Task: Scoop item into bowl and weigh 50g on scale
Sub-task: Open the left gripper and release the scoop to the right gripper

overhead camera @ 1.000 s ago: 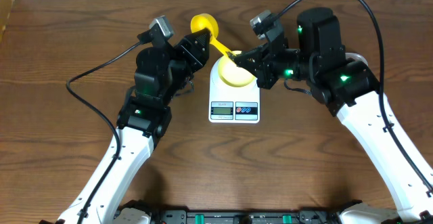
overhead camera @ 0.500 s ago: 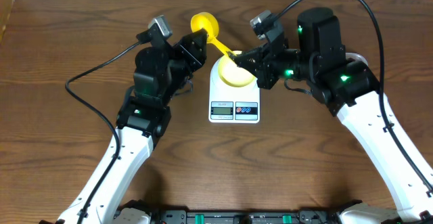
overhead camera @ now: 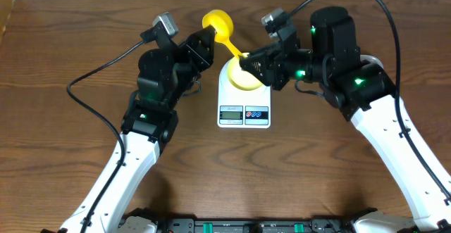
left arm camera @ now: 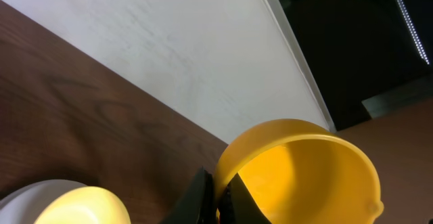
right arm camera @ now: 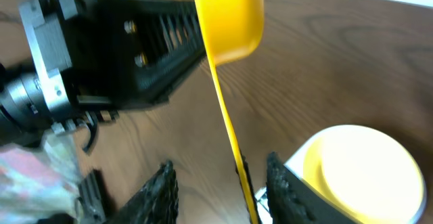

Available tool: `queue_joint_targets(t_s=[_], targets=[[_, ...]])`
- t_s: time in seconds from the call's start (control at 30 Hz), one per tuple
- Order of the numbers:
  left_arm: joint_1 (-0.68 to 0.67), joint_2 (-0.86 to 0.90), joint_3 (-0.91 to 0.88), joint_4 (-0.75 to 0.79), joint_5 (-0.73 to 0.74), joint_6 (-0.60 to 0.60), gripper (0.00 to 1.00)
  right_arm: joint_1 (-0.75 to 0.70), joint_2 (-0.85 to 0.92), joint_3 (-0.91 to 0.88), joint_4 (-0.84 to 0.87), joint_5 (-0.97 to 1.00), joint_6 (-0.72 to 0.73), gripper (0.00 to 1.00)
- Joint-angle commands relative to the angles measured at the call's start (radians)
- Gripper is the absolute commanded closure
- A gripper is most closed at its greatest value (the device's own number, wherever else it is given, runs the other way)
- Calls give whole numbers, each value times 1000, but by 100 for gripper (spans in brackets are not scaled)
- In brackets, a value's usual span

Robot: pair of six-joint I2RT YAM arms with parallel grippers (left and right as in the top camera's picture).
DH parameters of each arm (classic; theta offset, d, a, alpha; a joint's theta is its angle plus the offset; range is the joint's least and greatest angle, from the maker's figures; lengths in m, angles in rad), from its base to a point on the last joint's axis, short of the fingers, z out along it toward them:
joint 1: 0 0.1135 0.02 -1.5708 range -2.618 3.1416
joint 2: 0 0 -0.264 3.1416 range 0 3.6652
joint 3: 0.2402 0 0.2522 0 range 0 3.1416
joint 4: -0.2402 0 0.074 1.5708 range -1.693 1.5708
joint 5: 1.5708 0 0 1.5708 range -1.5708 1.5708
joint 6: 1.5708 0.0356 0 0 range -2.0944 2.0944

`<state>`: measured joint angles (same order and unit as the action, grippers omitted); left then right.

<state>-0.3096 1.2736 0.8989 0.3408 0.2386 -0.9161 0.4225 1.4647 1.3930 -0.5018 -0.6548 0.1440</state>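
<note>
The white scale (overhead camera: 244, 113) stands mid-table with the pale yellow bowl (overhead camera: 243, 78) on it; the wrist views also show the bowl (left arm camera: 67, 207) (right arm camera: 362, 170). A bright yellow scoop (overhead camera: 217, 23) hangs behind the scale, its handle (right arm camera: 226, 129) slanting down toward the bowl. My left gripper (overhead camera: 206, 41) is shut on the rim of the scoop's cup (left arm camera: 304, 170). My right gripper (overhead camera: 245, 58) is open, its fingers (right arm camera: 159, 190) standing apart on either side of the handle. The item is out of view.
The left arm's black body (right arm camera: 122, 48) is close beside the scoop. A black cable (overhead camera: 91, 78) loops over the table on the left. A white wall (left arm camera: 169, 41) runs along the table's far edge.
My right gripper has opened off the scoop's handle. My left gripper has shut on the cup's rim. The scoop has shifted slightly toward the far edge.
</note>
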Motion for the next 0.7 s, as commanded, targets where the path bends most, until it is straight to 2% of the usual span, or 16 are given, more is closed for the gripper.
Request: queue_joint_targets(t_s=[0.0, 0.13, 0.23, 0.33, 0.37, 0.43, 0.5, 0.67], targets=[[-1, 0, 16, 5, 10, -53, 93, -3, -32, 13, 23, -10, 69, 47], [-1, 0, 16, 5, -32, -214, 93, -37, -61, 13, 73, -9, 138, 21], [-1, 0, 16, 5, -68, -375, 93, -77, -77, 13, 124, -9, 232, 8], [-1, 0, 16, 5, -75, -531, 93, -112, -82, 13, 152, -9, 286, 1], [-2, 0, 16, 5, -72, -649, 93, -129, -81, 13, 150, -9, 290, 1], [-1, 0, 16, 5, -67, -707, 93, -126, -81, 13, 146, -10, 289, 1], [-2, 0, 16, 5, -66, -734, 93, -113, -79, 12, 147, -6, 287, 1], [-18, 0, 16, 5, -66, -747, 93, -66, -76, 12, 146, -3, 286, 18]])
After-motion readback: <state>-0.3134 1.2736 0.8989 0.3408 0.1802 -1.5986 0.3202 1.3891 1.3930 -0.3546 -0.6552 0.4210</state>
